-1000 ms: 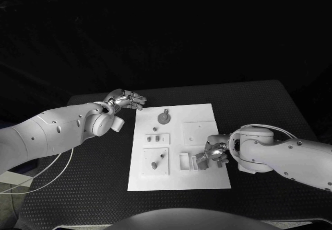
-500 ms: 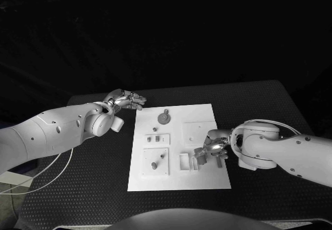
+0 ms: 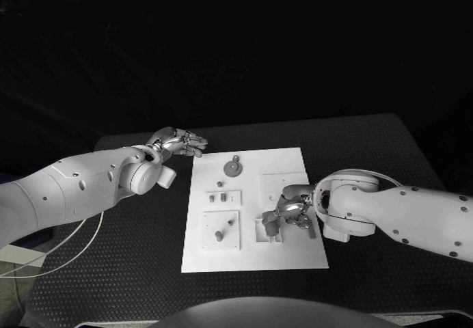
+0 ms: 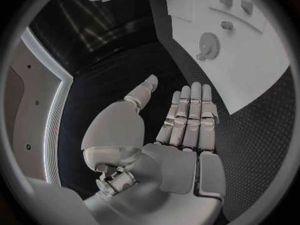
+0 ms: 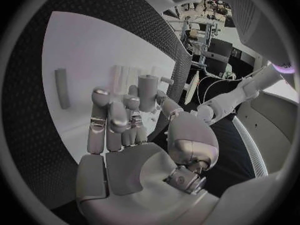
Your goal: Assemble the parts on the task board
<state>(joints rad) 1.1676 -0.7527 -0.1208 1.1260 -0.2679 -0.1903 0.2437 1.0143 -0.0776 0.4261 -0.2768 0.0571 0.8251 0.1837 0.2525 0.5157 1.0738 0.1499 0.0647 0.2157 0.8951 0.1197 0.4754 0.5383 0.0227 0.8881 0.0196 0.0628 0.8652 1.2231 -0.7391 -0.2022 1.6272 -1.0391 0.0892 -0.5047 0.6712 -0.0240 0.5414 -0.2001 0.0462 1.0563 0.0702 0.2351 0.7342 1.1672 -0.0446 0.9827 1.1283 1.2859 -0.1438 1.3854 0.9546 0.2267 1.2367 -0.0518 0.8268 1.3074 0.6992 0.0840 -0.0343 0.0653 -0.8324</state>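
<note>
Gripping a grey part (image 5: pixel 147 92), right robot hand (image 3: pixel 292 212) over the task board (image 3: pixel 286 162); left robot hand (image 3: pixel 178 143) open, empty.

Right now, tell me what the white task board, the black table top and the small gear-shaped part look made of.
White task board: probably plastic, matte; flat, even white, with no glare.
Black table top: looks like a rubbery or woven mat; a fine dotted texture shows in the left wrist view.
Small gear-shaped part: toothed rim, dull grey; plastic or metal, I cannot tell which.
</note>
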